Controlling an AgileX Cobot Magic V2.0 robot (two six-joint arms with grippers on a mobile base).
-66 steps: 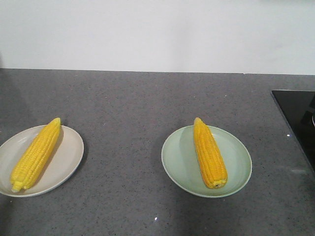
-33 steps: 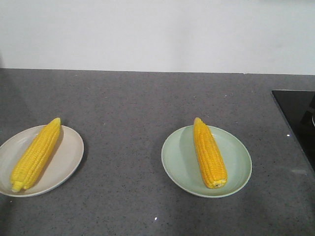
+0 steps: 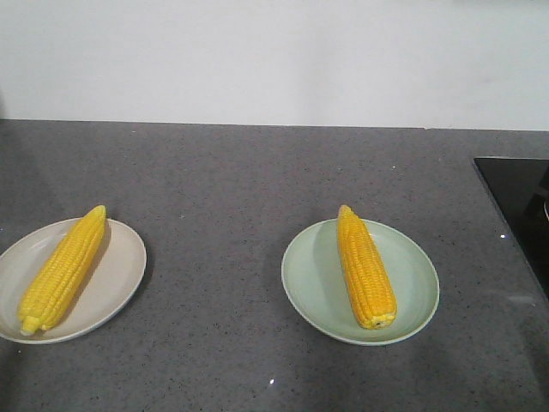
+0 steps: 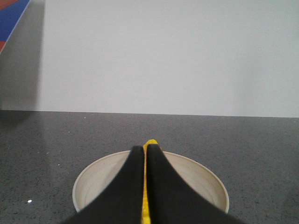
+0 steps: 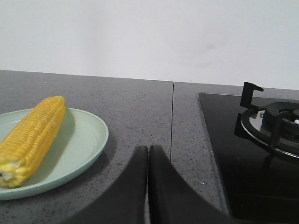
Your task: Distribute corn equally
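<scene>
Two plates on a dark grey speckled counter, well apart. Beige plate at left holds one corn cob, lying diagonally, tapered tip pointing away and right, stub end near the front rim. Pale green plate right of centre holds the other cob, lying nearly front to back, tip away, cut end toward the front rim. One cob per plate.

Left gripper: black fingers pressed together with only a thin slit between them, nothing held; it sits low in front of the beige plate, a sliver of yellow cob showing past the tips. Right gripper: fingers closed against each other, empty, low over bare counter just right of the green plate. Black glass stove top with a burner grate sits to the right. White wall behind.
</scene>
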